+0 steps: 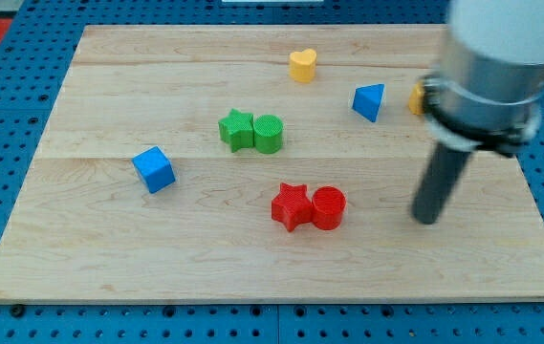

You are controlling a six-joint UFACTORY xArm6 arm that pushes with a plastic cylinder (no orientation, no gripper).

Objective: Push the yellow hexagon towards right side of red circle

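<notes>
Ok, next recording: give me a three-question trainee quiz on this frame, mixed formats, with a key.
1. True or false: the red star touches the red circle.
2. My tip is on which side of the red circle? A) the view's left B) the view's right C) directly on it
3. Fill in: the yellow hexagon sits partly hidden behind the arm, to the view's right of the blue ____.

Key: 1 true; 2 B; 3 triangle.
</notes>
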